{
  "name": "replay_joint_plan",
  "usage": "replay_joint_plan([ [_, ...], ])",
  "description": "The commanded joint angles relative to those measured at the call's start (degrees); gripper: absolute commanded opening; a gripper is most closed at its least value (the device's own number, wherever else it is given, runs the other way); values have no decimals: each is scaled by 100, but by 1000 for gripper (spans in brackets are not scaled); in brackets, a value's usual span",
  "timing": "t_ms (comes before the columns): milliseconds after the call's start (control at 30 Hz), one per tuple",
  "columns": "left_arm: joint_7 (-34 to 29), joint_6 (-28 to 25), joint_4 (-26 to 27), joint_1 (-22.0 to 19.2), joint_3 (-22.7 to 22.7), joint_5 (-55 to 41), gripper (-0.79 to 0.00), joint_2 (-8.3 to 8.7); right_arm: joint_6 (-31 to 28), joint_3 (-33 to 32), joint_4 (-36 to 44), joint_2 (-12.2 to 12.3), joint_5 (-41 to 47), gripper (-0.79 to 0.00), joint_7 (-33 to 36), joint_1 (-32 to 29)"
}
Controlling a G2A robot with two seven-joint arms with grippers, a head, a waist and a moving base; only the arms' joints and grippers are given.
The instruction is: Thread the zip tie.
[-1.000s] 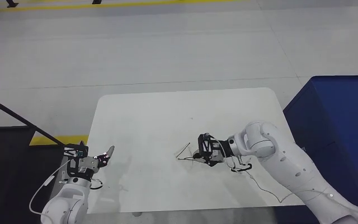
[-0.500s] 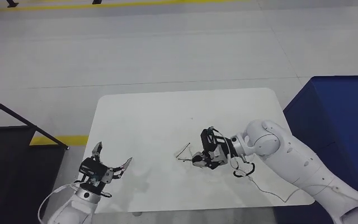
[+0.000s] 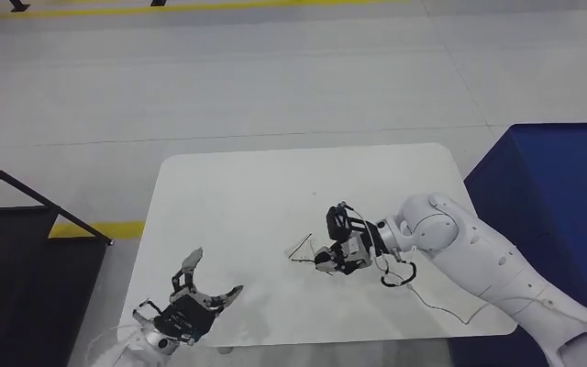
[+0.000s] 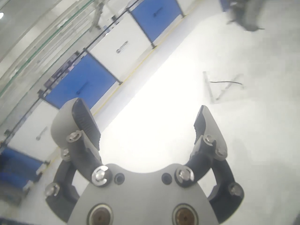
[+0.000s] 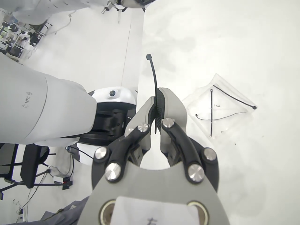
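My right gripper (image 5: pixel 156 99) is shut on a black zip tie (image 5: pixel 152 71). The strap runs between the fingers and its square head sticks out past the fingertips. From above, the right gripper (image 3: pixel 323 260) hovers over the table's middle right, just beside a clear plastic bag (image 3: pixel 300 248). The bag (image 5: pixel 222 104) lies flat with three more black zip ties in it. My left gripper (image 4: pixel 140 111) is open with nothing in it. It sits near the table's front left edge (image 3: pixel 213 278), well apart from the clear bag (image 4: pixel 222 87).
The white table (image 3: pixel 275 183) is bare apart from the bag. A blue cabinet (image 3: pixel 541 183) stands off its right side. Loose black cable (image 3: pixel 399 275) hangs by the right wrist.
My left arm has swung from the table's left edge toward the front edge and to the right, its gripper staying open. The right gripper has barely shifted and still holds the tie.
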State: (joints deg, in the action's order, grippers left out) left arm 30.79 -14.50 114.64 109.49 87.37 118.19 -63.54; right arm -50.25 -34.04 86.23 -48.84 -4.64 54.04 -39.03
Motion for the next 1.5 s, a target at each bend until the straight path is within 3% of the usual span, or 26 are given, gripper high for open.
replay_joint_plan([
  [0, 116, -32, 200, 24, -207, 819, 0, 21, 92, 76, 128, 1, -37, -785, 92, 3],
  [100, 139, 95, 373, -3, -485, 1387, 0, 35, 155, 215, 221, 5, 290, -785, 155, 4],
  [233, -115, 319, 424, -66, -740, 1441, 0, 11, 168, 432, 324, 23, 472, -785, 169, 124],
  [433, -115, 319, 424, -66, -740, 1441, 0, 11, 272, 419, 398, 21, 319, -785, 65, 45],
  [600, -238, -14, 429, -174, -1023, 1652, 0, 23, 336, 388, 579, 26, -2, -785, 59, -63],
  [633, -289, -26, 456, -205, -1102, 1713, -95, 21, 336, 384, 601, 25, -37, -785, 66, -75],
  [667, -317, -82, 495, -233, -1196, 1786, -366, 21, 343, 385, 620, 23, -65, -785, 78, -88],
  [700, -359, -129, 520, -263, -1264, 1829, -400, 20, 339, 389, 639, 20, -71, -785, 96, -99],
  [1000, -616, -348, 581, -463, -1675, 2156, -582, 33, 291, 485, 802, -4, -172, -785, 291, -147],
  [1167, -790, -337, 493, -517, -1757, 2129, -573, 37, 273, 451, 818, 11, -269, -785, 271, -171],
  [1233, -809, -331, 455, -530, -1781, 2127, -723, 42, 263, 411, 826, 26, -303, -785, 257, -199],
  [1300, -824, -315, 419, -529, -1795, 2099, -730, 47, 262, 366, 854, 43, -361, -785, 237, -232],
  [1367, -833, -306, 396, -527, -1795, 2061, -785, 54, 275, 327, 895, 57, -420, -785, 214, -270],
  [1467, -845, -303, 367, -521, -1783, 2009, -785, 66, 289, 276, 971, 78, -512, -785, 185, -331],
])
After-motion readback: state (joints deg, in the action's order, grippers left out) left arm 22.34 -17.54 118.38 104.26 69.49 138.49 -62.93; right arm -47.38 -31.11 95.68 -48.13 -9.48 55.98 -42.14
